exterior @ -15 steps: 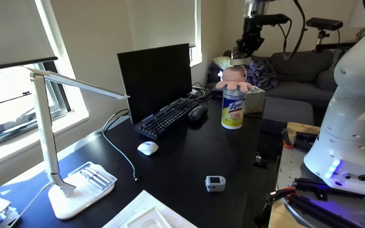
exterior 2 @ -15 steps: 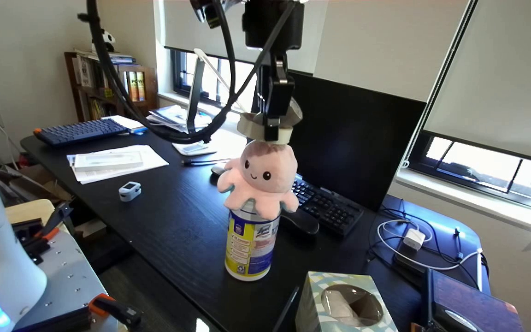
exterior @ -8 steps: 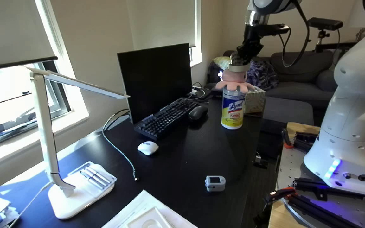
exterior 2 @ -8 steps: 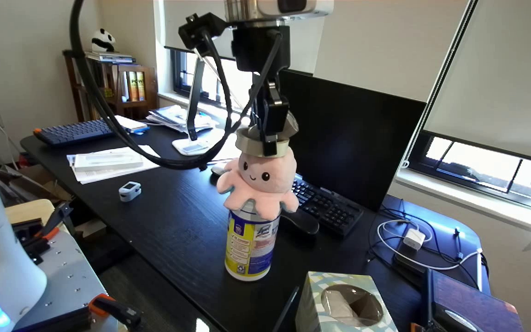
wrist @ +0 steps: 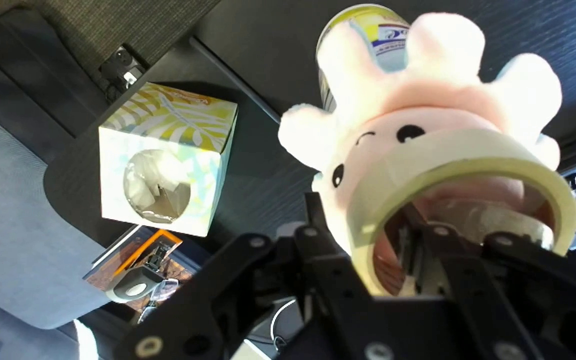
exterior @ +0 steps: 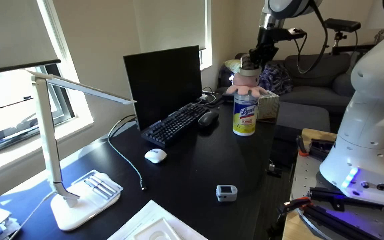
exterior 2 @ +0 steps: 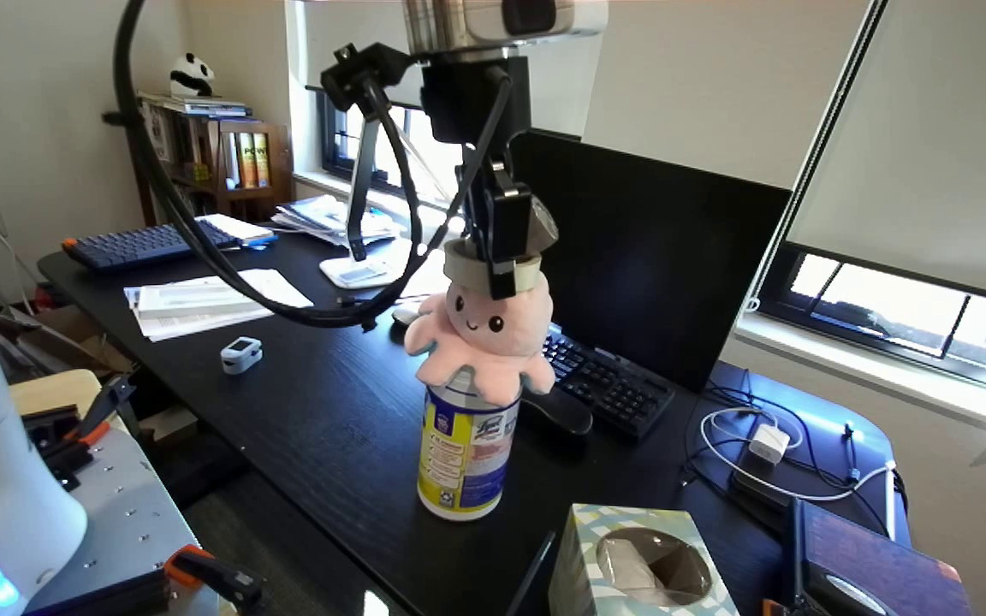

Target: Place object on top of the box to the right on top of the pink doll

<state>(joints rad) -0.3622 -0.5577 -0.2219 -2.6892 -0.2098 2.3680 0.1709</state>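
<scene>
Daylight from a window falls on a black desk. Above, the gripper has its fingers parted, one inside and one outside the wall of a cream tape ring that sits on the head of the pink doll, a smaller roll tilted in the ring's opening. The doll rests on the Lysol canister, and the tissue box stands near the canister.

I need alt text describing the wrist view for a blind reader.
A cream tape-like ring sits on the head of a pink plush octopus atop a canister, an open gripper straddling the ring's wall. At left, a tissue box stands on a dark desk.
</scene>
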